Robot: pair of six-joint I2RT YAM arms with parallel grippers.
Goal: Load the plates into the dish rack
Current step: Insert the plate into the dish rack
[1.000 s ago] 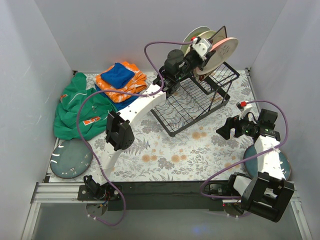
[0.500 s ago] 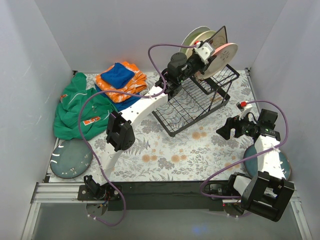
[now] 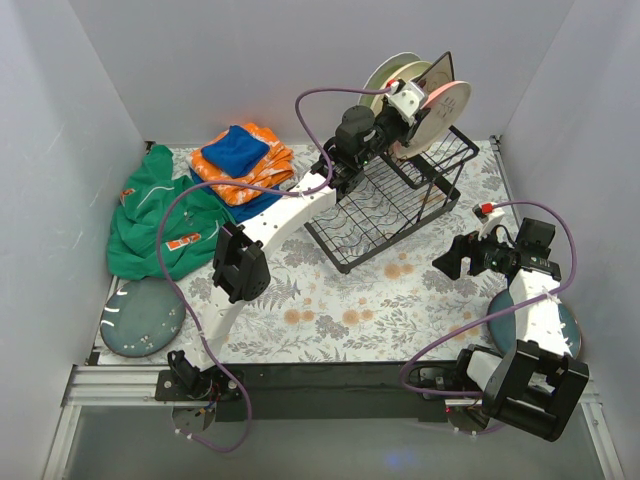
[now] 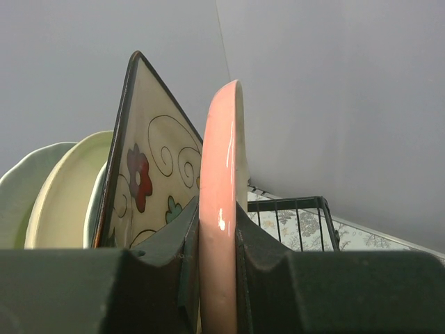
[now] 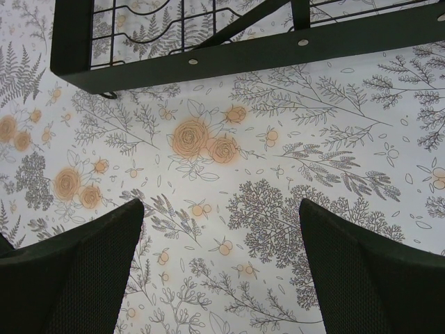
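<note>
My left gripper (image 3: 407, 100) is shut on the rim of the pink-and-cream plate (image 3: 441, 110), holding it on edge over the raised back section of the black wire dish rack (image 3: 385, 205). In the left wrist view the pink plate (image 4: 220, 174) stands edge-on between my fingers (image 4: 163, 257), beside the square flowered plate (image 4: 156, 156) and a pale green plate (image 4: 66, 198) standing in the rack. A dark teal plate (image 3: 142, 317) lies at the front left. Another teal plate (image 3: 535, 325) lies partly under my right arm. My right gripper (image 3: 455, 258) hangs open over the tablecloth (image 5: 222, 209), holding nothing.
A green garment (image 3: 155, 215) and folded orange and blue cloths (image 3: 240, 160) lie at the back left. The rack's front frame (image 5: 208, 59) crosses the top of the right wrist view. Grey walls close in on three sides.
My left gripper has shifted the pink plate slightly down. The right arm has stayed put.
</note>
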